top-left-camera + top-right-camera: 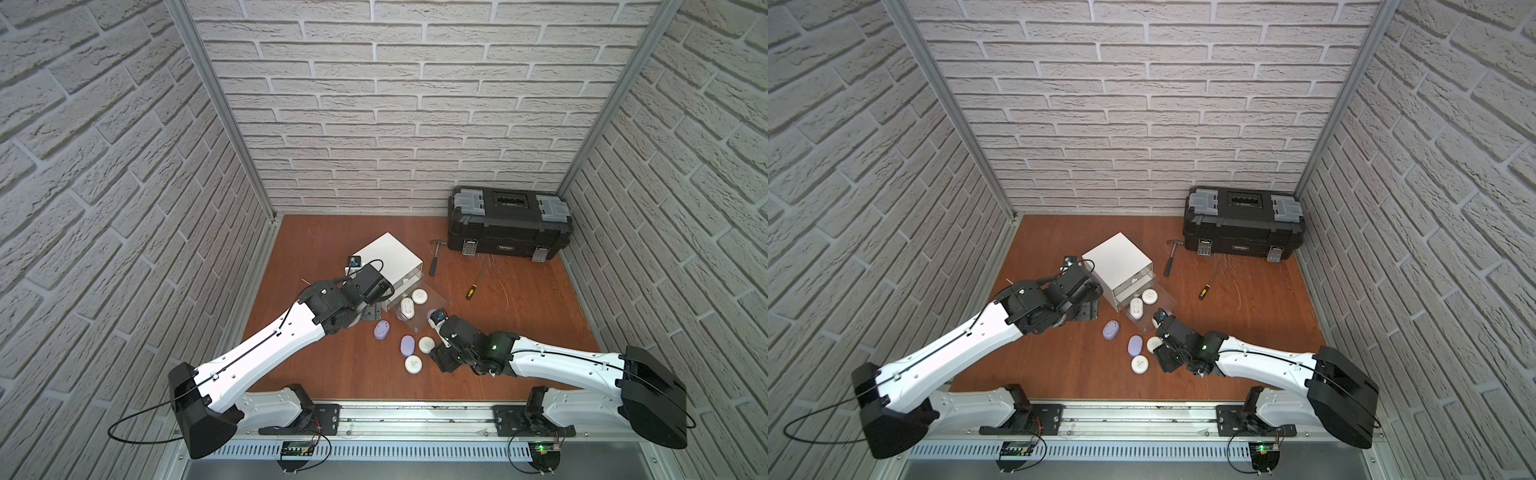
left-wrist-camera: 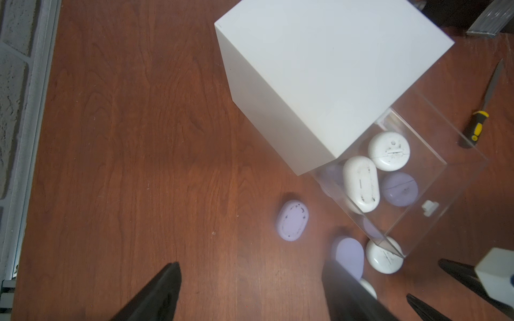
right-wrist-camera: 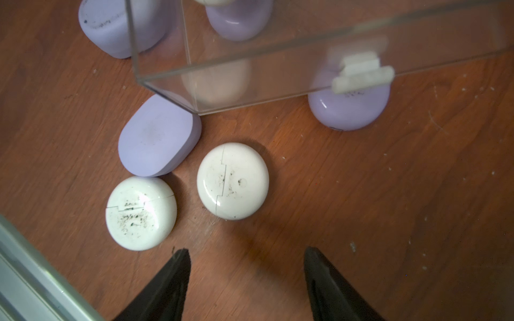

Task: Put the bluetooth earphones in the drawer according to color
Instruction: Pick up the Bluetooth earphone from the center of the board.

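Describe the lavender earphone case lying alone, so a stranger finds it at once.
Find the white drawer cabinet mid-table. Just off its near corner, on the left arm's side, lies a lavender oval case. Unlike the other loose cases, which cluster, it touches nothing.

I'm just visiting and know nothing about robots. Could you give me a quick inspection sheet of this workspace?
Surface: wooden table, scratched near the toolbox.
Job's things: white cabinet, clear drawer pulled out, holding two white earphone cases; four lavender cases and two round white cases loose on the table.
Clutter: hammer, screwdriver, black toolbox.
Grippers: left gripper and right gripper open, empty.
Cables: black cables along both arms.
Surroundings: brick-pattern walls.
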`<state>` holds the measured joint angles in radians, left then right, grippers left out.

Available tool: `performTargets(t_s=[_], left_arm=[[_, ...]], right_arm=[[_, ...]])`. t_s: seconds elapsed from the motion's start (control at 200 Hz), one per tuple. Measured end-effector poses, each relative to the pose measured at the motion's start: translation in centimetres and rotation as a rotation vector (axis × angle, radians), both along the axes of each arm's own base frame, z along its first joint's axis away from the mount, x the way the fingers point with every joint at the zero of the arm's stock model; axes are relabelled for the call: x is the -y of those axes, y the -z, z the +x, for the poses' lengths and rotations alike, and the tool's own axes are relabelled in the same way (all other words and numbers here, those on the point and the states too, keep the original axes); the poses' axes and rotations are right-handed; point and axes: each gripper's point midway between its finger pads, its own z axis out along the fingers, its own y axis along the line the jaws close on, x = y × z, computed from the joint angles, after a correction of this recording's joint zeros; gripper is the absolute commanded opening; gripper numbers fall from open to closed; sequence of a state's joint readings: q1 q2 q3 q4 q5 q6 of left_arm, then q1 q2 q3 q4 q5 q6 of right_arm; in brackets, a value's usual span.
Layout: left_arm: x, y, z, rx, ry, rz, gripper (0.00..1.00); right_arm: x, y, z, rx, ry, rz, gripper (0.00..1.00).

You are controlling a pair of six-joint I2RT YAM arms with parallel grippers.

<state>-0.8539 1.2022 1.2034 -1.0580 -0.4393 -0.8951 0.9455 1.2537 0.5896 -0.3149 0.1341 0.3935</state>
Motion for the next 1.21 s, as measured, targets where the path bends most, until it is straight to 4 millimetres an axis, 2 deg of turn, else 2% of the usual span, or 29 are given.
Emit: performTargets(t_s=[0.27, 0.545, 1.205], left_arm=[[-0.4, 0.3, 0.1, -0.011, -0.016, -0.002, 0.84], [-0.8, 0.5, 0.2, -0.02, -0.028, -0.002, 0.84], [-1.1, 1.1, 0.2, -0.043, -0.037, -0.005, 0.83]], right_arm=[[-1.4, 1.1, 0.8, 0.023, -0.074, -0.032, 0.73], [-2.9, 1.8, 1.9, 0.034, -0.091, -0.044, 0.72], [-3.1, 2.9, 3.1, 0.048, -0.072, -0.101, 0.66]])
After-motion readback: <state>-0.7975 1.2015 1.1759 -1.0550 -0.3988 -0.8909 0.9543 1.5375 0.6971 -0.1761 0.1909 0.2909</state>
